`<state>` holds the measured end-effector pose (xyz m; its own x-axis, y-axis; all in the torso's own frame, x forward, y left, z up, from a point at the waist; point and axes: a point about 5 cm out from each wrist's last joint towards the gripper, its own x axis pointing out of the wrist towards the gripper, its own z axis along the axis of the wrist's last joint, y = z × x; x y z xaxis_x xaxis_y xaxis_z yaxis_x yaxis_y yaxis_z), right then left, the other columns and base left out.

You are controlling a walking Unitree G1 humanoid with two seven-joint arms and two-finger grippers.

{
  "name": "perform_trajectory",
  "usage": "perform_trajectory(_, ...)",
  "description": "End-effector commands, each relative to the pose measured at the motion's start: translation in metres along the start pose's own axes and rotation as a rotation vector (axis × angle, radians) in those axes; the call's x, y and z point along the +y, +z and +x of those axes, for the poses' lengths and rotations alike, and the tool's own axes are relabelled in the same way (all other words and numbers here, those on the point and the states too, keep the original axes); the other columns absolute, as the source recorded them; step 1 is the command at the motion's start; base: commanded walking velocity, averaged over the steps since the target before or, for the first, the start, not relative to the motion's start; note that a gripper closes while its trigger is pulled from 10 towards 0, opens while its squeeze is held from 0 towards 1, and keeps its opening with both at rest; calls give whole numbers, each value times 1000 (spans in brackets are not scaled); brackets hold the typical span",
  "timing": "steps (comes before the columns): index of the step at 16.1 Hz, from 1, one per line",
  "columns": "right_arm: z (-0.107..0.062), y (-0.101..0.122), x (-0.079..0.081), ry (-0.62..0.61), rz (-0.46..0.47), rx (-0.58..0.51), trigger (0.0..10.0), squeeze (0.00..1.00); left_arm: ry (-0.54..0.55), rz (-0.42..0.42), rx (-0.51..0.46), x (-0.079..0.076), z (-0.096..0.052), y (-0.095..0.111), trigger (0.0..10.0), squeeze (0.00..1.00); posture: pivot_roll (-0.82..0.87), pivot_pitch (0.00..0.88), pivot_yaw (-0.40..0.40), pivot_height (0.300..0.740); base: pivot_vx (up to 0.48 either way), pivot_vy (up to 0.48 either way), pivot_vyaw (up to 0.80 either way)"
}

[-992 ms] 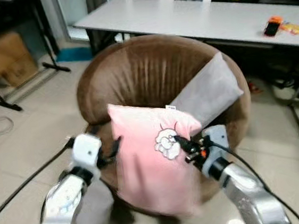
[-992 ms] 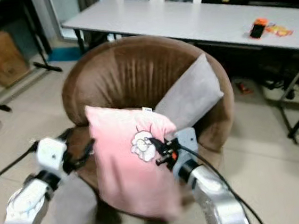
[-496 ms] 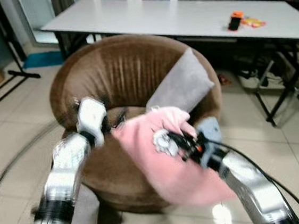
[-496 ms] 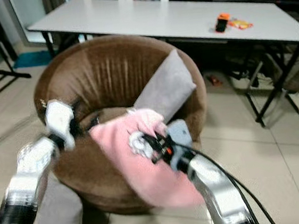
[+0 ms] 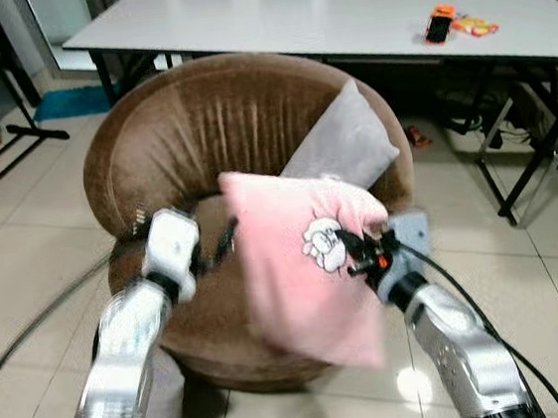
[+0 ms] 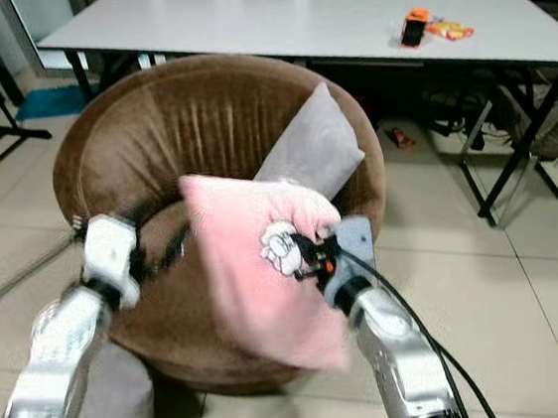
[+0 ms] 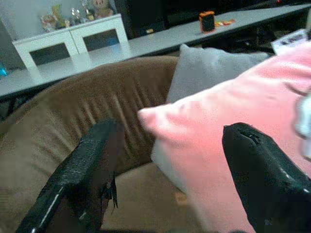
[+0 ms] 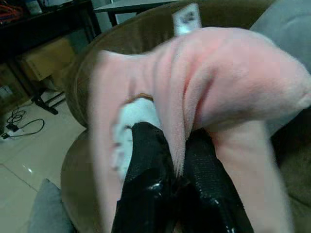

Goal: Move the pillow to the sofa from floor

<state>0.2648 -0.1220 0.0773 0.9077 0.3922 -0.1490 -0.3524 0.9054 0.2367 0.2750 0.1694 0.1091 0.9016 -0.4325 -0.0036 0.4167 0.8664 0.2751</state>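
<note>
Pink pillow [image 5: 300, 267] held up in the air over the front edge of the round brown sofa [image 5: 203, 147], hanging tilted, lower corner past the seat rim toward the tiled floor [image 5: 23, 246]. Right tool [image 5: 356, 257] pinched tight on a fold of the pillow near its white animal patch [image 5: 323, 245]; the right wrist view shows both black fingers [image 8: 146, 179] closed with pink fabric squeezed between them. Left tool [image 7: 170, 179] spread wide, beside the pillow's left edge, over the seat, gripping nothing. A grey cushion [image 5: 347, 142] leans against the sofa's back right rim, behind the pink one. Seat left of the pillow is bare brown fabric. White tabletop [image 5: 269, 20] stands behind the sofa, carrying a small orange object [image 5: 436, 25].
</note>
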Motion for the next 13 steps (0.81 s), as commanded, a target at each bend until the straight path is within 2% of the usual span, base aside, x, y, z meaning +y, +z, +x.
perform_trajectory(1, 3, 11, 1, 10, -19, -47, 10000, 0, -12, 12, -7, -3, -3, 7, 10000, 388, 57, 0, -21, 740, 401, 0, 0)
perform_trajectory(6, 11, 10, -1, -20, -11, -27, 10000, 0, 34, 14, 34, -4, -14, 4, 10000, 396, 80, 0, -35, 740, 412, 0, 759)
perform_trajectory(8, 12, 9, -3, -54, -5, -23, 10000, 0, 28, 26, 56, -5, -17, 4, 10000, 392, 83, 0, -35, 740, 412, 0, 0)
perform_trajectory(13, 11, 8, -8, -85, -16, -18, 10000, 0, -7, 50, 71, -9, -15, 3, 10000, 388, 72, 0, -24, 740, 409, 0, 0)
